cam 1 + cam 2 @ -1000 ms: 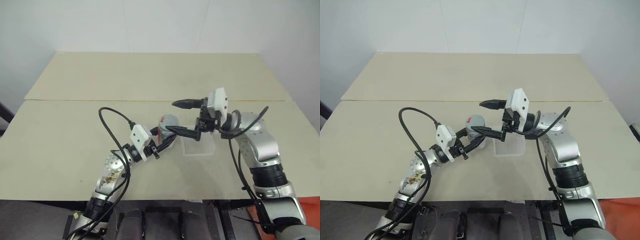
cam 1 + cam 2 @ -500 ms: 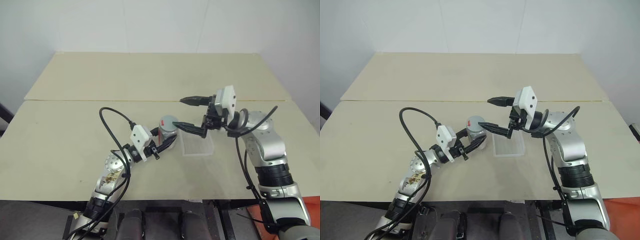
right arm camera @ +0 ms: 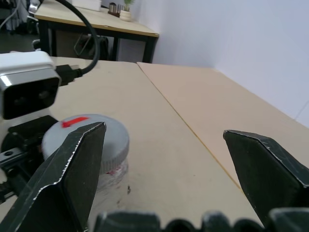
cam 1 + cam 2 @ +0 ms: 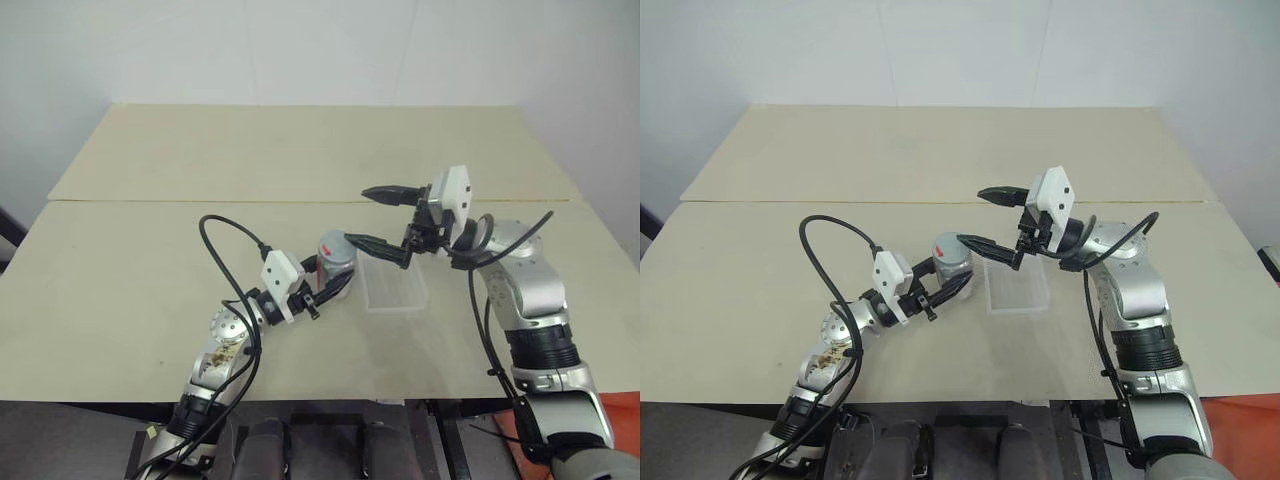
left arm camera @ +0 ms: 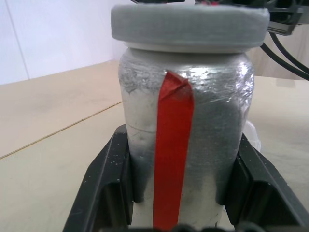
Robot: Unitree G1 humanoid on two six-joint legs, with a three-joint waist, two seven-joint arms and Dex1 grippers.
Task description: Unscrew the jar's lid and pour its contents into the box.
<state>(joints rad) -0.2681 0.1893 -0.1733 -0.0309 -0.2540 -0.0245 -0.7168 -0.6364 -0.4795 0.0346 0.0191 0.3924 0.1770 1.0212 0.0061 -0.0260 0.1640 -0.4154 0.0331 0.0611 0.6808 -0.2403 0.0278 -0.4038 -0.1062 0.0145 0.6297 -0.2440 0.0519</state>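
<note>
Clamped on the jar, my left gripper holds it upright just above the table, a finger on each side of its grey body. I read no writing on it; I see only a red vertical stripe and a small red mark on the lid, which is still on. My right gripper hangs spread wide, empty, just beside the lid. Just right of the jar lies the clear box.
</note>
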